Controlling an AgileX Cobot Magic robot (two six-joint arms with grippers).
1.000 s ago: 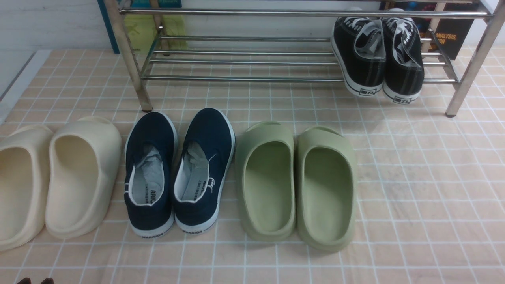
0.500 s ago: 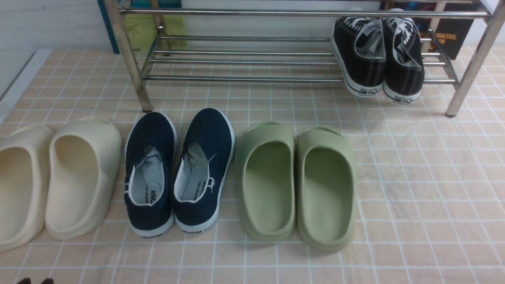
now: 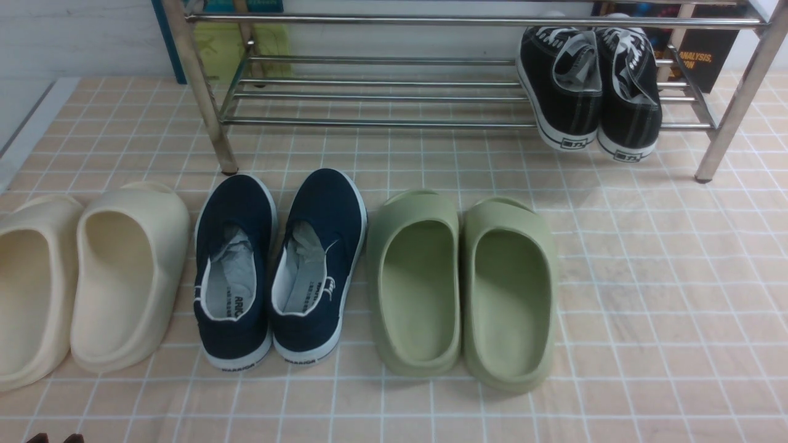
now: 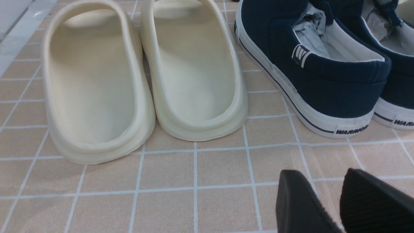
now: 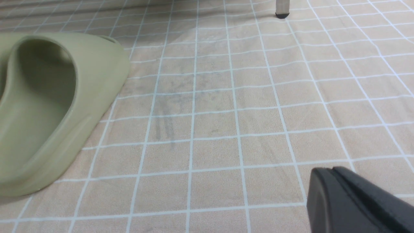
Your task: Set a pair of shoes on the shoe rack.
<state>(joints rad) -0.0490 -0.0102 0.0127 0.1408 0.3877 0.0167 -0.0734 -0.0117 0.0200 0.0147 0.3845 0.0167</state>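
Note:
The pair of black lace-up sneakers (image 3: 588, 83) rests on the lower bars of the silver shoe rack (image 3: 369, 98) at its right end, heels toward me and hanging over the front bar. My left gripper (image 4: 323, 184) hovers over bare tiles near the heel of the navy slip-on, with its black fingers a little apart and nothing between them. Its tips just show at the bottom left of the front view (image 3: 54, 438). My right gripper (image 5: 333, 176) is shut and empty over tiles to the right of a green slide. A rack leg foot (image 5: 282, 9) shows far ahead of it.
In a row in front of the rack lie cream foam slides (image 3: 80, 277), navy slip-on shoes (image 3: 280, 264) and green foam slides (image 3: 462, 283). The cream slides (image 4: 142, 77) and a navy shoe (image 4: 310, 68) fill the left wrist view. Books lean behind the rack.

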